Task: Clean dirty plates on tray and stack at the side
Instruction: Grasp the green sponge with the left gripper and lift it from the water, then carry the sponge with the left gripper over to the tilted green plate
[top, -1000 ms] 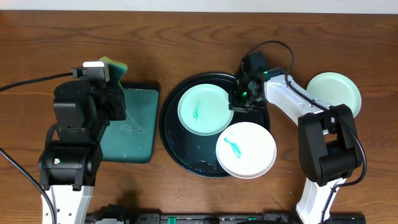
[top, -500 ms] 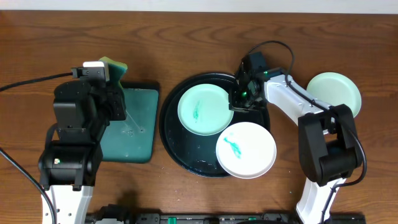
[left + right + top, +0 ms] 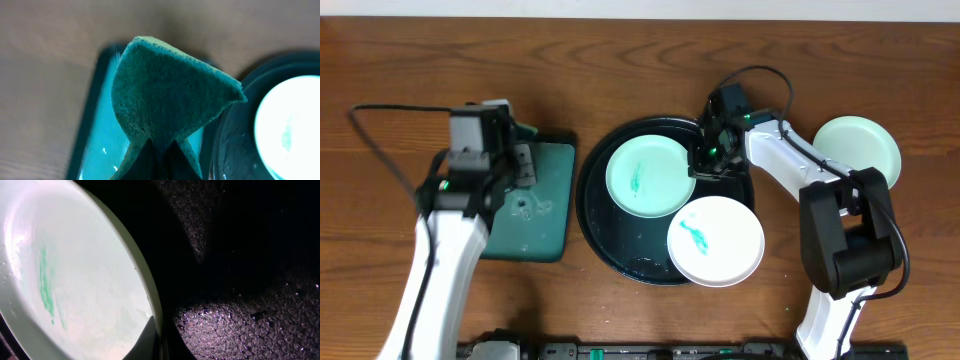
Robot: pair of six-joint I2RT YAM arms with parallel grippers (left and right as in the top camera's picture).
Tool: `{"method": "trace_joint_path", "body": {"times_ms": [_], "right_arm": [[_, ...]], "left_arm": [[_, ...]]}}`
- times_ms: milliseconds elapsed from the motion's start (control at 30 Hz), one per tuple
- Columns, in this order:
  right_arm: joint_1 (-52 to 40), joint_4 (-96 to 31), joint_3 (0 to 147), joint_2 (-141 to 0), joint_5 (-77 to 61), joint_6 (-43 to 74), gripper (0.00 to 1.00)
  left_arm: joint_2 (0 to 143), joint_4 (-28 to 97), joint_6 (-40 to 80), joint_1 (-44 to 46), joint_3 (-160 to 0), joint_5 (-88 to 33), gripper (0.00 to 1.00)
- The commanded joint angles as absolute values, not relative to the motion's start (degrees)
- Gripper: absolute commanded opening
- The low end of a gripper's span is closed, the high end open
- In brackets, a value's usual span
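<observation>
**Q:** Which step is in hand?

**A:** Scrubbing, judged about to start. The mint plate (image 3: pixel 645 180), far left on the tray (image 3: pixel 620 262), is pinched at its rim by the closed right gripper (image 3: pixel 705 160). The sponge (image 3: pixel 165 95), clamped in the closed left gripper (image 3: pixel 517 152), must be carried right onto the smear (image 3: pixel 636 181).

**Q:** What is added by the wrist views?

**A:** The rim pinch and the sponge's scouring face.

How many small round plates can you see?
3. A pale mint-green plate and a white plate lie on the round black tray; another mint-green plate sits on the wooden table at far right. None seem hidden.
</observation>
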State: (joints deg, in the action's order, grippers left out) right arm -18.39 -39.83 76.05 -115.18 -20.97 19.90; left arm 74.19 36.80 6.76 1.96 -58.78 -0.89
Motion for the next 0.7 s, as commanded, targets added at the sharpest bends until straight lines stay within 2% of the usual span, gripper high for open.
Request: {"method": "trace_joint_path", "body": {"times_ms": [0, 267, 500, 667], "right_arm": [[-18.4, -40.4, 76.1, -115.2, -21.3, 19.0, 0.01], [-18.4, -40.5, 76.1, -115.2, -21.3, 19.0, 0.01], [-19.0, -40.5, 76.1, -115.2, -21.3, 19.0, 0.01], [-20.1, -39.9, 76.1, -115.2, -21.3, 19.0, 0.01]], "left_arm": [[79.8, 39.6, 14.8, 2.1, -59.5, 0.1, 0.07], [85.8, 48.7, 16.0, 2.0, -64.7, -5.2, 0.07], [85.7, 50.4, 15.3, 2.5, -72.1, -19.2, 0.07], [85.9, 49.5, 15.6, 6.0, -73.0, -19.5, 0.07]]}}
